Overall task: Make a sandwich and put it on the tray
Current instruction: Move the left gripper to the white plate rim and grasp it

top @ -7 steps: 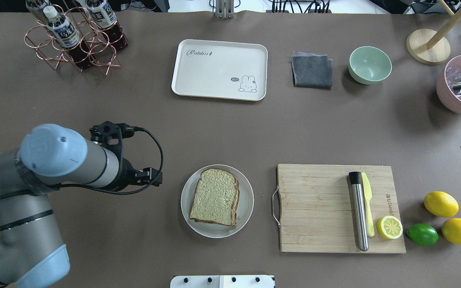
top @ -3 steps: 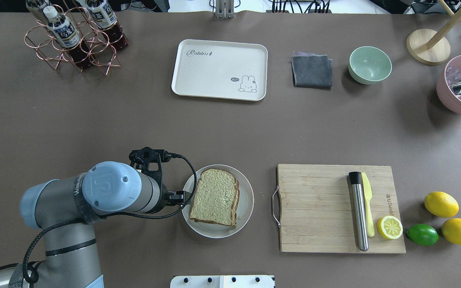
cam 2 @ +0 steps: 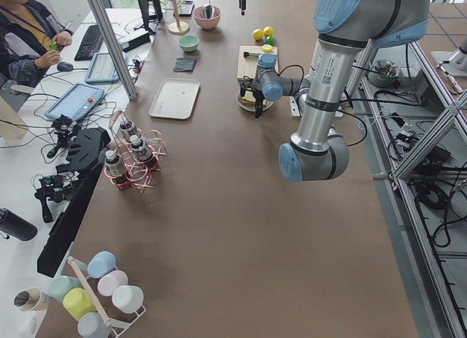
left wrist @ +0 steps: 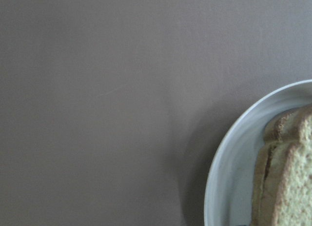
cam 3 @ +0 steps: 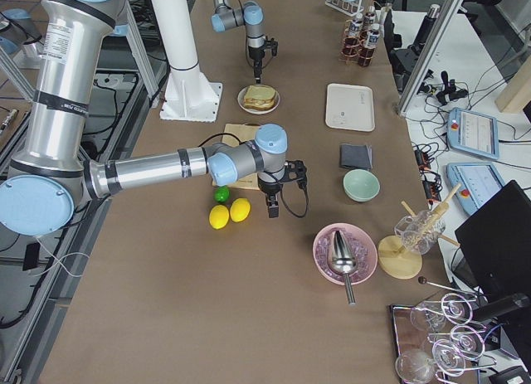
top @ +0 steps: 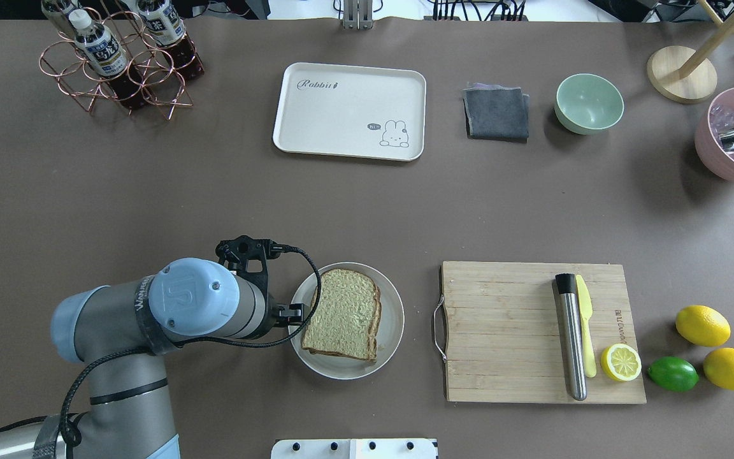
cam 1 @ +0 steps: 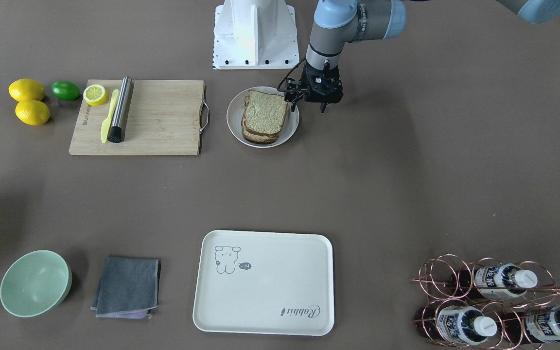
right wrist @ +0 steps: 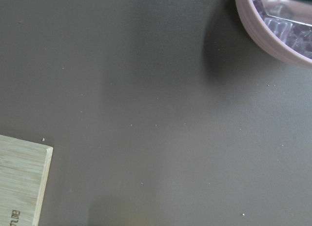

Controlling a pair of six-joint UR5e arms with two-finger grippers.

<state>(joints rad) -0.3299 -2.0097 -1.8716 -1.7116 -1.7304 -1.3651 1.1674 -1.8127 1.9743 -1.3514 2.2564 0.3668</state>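
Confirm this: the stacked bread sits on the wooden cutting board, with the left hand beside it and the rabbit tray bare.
Wrong on one point: the overhead view shows the stacked bread on the round white plate, not the wooden cutting board next to it. The left hand is beside it and the rabbit tray is bare.

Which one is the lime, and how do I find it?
Find the wooden cutting board. Off its end without the metal handle lie three whole fruits on the brown table. The lime is the one closest to the board, and it is the only green one; the two lemons beside it are yellow.
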